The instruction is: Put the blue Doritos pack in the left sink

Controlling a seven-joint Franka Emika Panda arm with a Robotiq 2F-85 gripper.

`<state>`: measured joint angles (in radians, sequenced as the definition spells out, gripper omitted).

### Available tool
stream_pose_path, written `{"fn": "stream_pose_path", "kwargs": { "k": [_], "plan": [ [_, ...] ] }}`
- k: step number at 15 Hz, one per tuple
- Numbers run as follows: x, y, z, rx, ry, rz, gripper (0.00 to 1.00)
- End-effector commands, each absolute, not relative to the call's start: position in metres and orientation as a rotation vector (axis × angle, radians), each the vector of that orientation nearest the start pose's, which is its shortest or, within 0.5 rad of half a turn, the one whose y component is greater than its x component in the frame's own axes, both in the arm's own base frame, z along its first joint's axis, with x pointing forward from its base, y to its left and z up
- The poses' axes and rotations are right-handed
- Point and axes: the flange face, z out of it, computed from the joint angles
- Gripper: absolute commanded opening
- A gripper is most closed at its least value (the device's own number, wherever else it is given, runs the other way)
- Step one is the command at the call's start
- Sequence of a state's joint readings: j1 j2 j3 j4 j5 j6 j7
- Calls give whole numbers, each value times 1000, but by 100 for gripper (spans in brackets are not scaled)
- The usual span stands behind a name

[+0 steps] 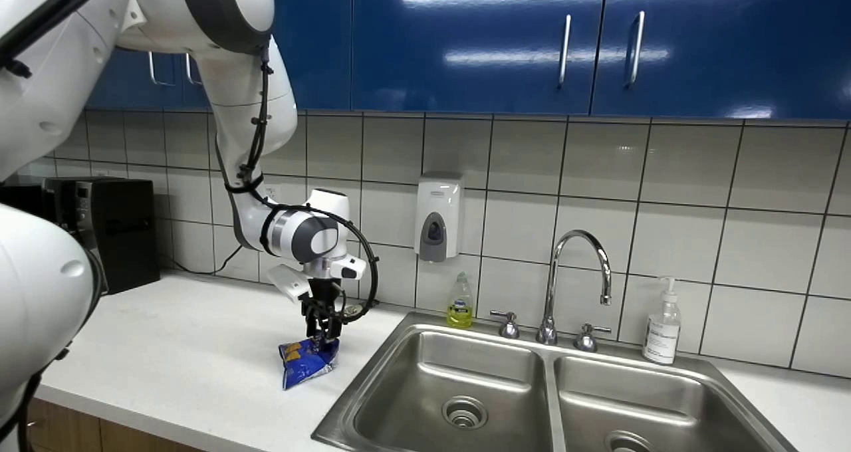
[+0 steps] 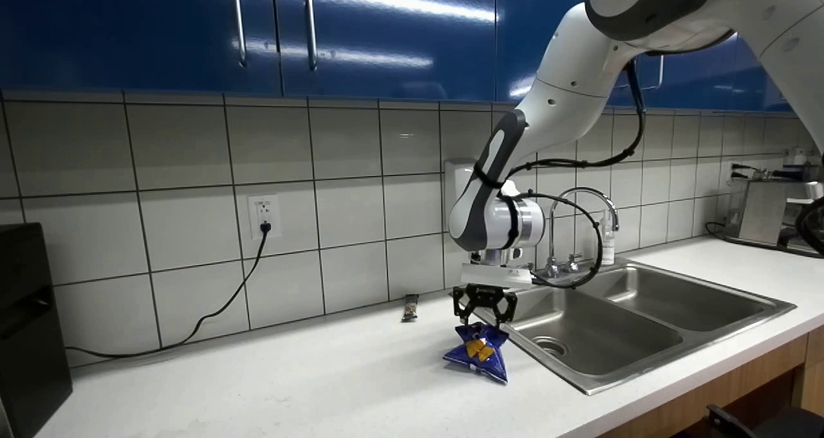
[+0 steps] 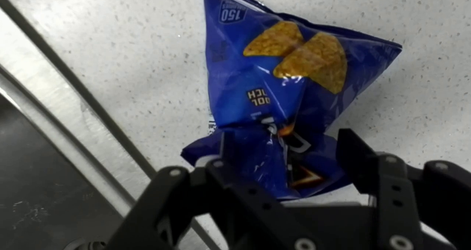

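1 Doritos pack (image 3: 276,95), 2 fingers (image 3: 353,161), 2 sink basins (image 1: 405,405), 1 faucet (image 1: 550,292).

Crinkled blue pack (image 1: 304,364) sits beside the left sink (image 1: 475,375).

In both exterior views the pack (image 1: 307,364) is just left of the left sink (image 1: 479,355), the end effector (image 3: 285,143) around the pack's top end. Right of that sink is the right sink (image 1: 628,375), both set in the table (image 1: 173,345). In an exterior view the tap (image 1: 551,284) stands behind the divider (image 1: 555,405) between them, the soap bottle (image 1: 459,306) to its left, the pump bottle (image 1: 663,332) to its right. The dispenser (image 1: 440,206) is on the wall (image 1: 525,226) above the soap bottle, below the cupboards (image 1: 479,40). In an exterior view the packet (image 2: 410,308) is behind the pack, near the wall; farther left are the socket (image 2: 263,210) and the box (image 2: 32,335).
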<state>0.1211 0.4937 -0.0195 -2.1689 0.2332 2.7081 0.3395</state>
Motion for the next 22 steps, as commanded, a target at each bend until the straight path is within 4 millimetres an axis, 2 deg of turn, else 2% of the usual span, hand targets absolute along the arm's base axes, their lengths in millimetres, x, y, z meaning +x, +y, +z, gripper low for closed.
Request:
{"fn": "stream_pose_path", "kwargs": {
  "k": [1,6,7,16,22],
  "plan": [
    [567,51,166,-2983,689,-52,42],
    [567,52,164,-2991,685,-50,2],
    [567,52,164,-2992,685,-50,0],
    [567,51,167,-2999,675,-58,0],
    [563,51,188,-2991,660,-73,0]
  ]
}}
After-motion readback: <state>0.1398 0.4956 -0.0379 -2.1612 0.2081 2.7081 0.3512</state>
